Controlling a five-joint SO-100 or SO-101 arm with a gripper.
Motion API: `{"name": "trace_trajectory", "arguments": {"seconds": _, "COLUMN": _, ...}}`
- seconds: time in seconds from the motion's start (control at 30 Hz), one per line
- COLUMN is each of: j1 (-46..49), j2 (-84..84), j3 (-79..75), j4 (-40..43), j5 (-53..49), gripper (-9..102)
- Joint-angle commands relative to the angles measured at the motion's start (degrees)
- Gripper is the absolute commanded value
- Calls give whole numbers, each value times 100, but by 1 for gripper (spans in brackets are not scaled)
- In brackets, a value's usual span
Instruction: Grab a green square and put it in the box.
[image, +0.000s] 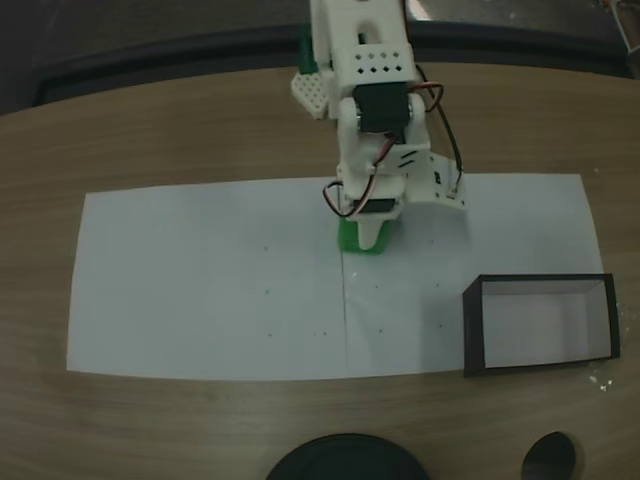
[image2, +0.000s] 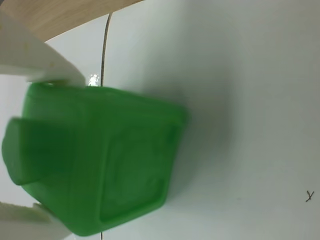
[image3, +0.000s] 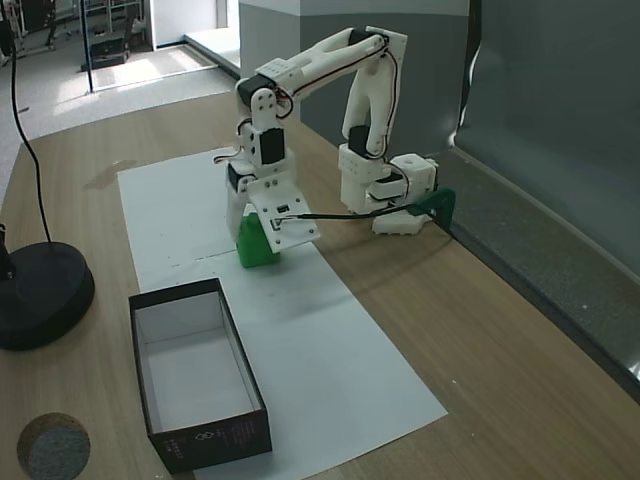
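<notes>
The jaws are pinching the green square (image2: 100, 165) on the white paper (image: 200, 290). The box (image: 470, 335) is sitting well apart, right and nearer in a fixed view.

Green cube (image2: 115, 165) sits on white paper, w/ round raised stub on one face in wrist view, white fingers pressing top & bottom. Box (image3: 196, 425): black walls, white floor, open-topped, well apart from cube.

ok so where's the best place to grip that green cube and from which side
Grip the green square across its two flat opposite side faces, coming straight down from above. It sits flat on the white paper, and the gripper already straddles it this way, its white fingers at either side in the wrist view.
</notes>
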Motion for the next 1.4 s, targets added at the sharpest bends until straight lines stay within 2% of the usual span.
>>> {"name": "trace_trajectory", "arguments": {"seconds": 0.0, "j1": -62, "j2": 35, "j3": -123, "j4": 53, "j5": -26, "gripper": 12}}
{"name": "trace_trajectory", "arguments": {"seconds": 0.27, "j1": -510, "j2": 123, "j3": -615, "j4": 158, "j5": -18, "gripper": 12}}
{"name": "trace_trajectory", "arguments": {"seconds": 0.5, "j1": -519, "j2": 123, "j3": -3208, "j4": 1160, "j5": -431, "gripper": 12}}
{"name": "trace_trajectory", "arguments": {"seconds": 0.7, "j1": -668, "j2": 44, "j3": -5150, "j4": 1266, "j5": -800, "gripper": 12}}
{"name": "trace_trajectory", "arguments": {"seconds": 0.87, "j1": -1529, "j2": 35, "j3": -5792, "j4": 1116, "j5": -853, "gripper": 12}}
{"name": "trace_trajectory", "arguments": {"seconds": 1.07, "j1": -2742, "j2": -44, "j3": -5783, "j4": 615, "j5": -844, "gripper": 12}}
{"name": "trace_trajectory", "arguments": {"seconds": 1.37, "j1": -2830, "j2": -1617, "j3": -5854, "j4": -369, "j5": -844, "gripper": 12}}
